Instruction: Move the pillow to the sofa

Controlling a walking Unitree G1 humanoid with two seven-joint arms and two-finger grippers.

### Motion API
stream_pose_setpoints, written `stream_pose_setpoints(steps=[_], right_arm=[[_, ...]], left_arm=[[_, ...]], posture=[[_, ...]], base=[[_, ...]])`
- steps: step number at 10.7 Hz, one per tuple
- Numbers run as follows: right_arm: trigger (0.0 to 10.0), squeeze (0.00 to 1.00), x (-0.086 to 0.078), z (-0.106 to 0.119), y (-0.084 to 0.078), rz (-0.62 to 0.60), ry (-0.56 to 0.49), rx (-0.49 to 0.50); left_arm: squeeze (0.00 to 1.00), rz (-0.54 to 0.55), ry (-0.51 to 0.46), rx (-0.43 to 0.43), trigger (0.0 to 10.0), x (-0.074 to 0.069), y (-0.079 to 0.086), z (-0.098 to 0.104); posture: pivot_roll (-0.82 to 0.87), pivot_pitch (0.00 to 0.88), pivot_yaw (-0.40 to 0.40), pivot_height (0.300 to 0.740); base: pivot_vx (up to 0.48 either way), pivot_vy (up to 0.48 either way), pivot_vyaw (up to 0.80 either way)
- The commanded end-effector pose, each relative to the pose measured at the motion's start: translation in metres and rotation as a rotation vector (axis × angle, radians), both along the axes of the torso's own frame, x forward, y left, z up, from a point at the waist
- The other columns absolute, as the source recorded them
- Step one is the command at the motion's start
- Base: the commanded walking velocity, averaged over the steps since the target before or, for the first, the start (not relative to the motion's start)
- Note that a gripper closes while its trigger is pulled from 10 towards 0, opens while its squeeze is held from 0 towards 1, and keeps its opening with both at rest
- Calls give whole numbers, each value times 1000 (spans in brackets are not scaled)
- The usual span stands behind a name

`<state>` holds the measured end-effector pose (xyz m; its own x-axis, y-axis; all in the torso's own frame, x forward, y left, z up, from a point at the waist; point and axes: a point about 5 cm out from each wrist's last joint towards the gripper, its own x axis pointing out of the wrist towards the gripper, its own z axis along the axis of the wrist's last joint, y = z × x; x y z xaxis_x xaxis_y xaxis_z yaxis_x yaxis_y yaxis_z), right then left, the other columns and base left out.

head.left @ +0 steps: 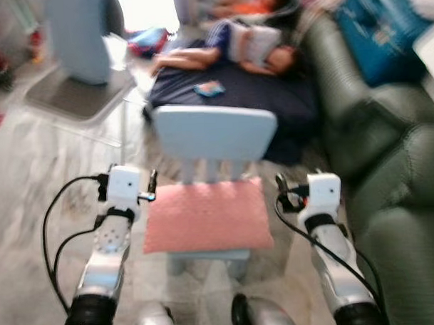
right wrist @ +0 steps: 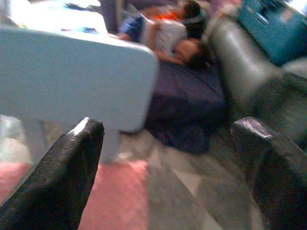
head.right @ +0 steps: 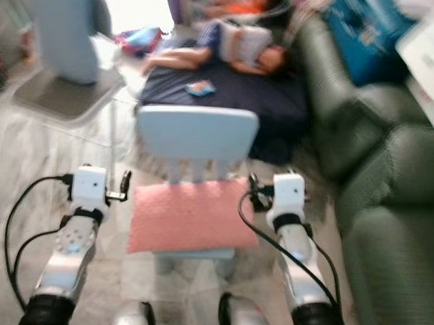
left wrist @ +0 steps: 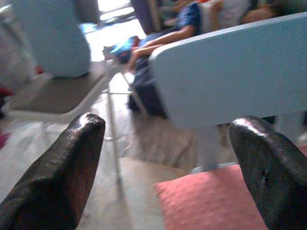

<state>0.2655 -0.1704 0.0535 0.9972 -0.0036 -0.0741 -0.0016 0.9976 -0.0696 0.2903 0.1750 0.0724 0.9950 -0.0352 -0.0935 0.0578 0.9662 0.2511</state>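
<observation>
Two silver arms reached forward over a pale marble floor (head.left: 32,176), one on each side of a small light-blue chair (head.left: 214,134). Far to the left stood a pale blue pillow on the grey seat of a folding chair, blurred. The left gripper (left wrist: 168,158) hovered just beside the far left corner of the chair seat, its two black fingers (left wrist: 62,167) spread wide apart with nothing between them. On the seat lay the pink pillow (head.left: 207,215), flat and square, covering almost the whole seat and resting against the foot of the chair's backrest. The right gripper (right wrist: 168,167) hung just beside the pillow's right edge, its fingers (right wrist: 62,172) likewise parted and empty (neither gripper touched the pillow, as far as the blur allowed). Beyond the chair a dark blue mattress (head.left: 272,103) lay on the floor, and a person (head.left: 234,51) was stretched out on it with a small light-blue object (head.left: 209,88) lying near. Along the right side ran the green sofa (head.left: 389,185), well clear of the pillow, with a blue bag (head.left: 384,35) at its far end.
</observation>
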Motion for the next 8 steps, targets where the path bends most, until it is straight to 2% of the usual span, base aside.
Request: stream_pose_setpoints(steps=[1,4,6,8], right_arm=[[10000,0,-1,2,-1,-8,-8,1],[10000,0,5,6,7,66,-19,29],[10000,0,10,11,10,99,-31,30],[10000,0,8,11,10,110,-31,30]], left_arm=[[0,-16,6,6,10000,-2,-2,-3],[0,36,5,-8,10000,-11,4,-8],[0,48,3,-12,10000,-12,3,-8],[0,43,13,-19,10000,-13,-1,-11]], posture=[[-9,150,-33,740],[15,143,-61,740],[9,149,-73,740],[-4,156,-74,740]], base=[[0,0,0],[0,0,0],[0,0,0],[0,0,0]])
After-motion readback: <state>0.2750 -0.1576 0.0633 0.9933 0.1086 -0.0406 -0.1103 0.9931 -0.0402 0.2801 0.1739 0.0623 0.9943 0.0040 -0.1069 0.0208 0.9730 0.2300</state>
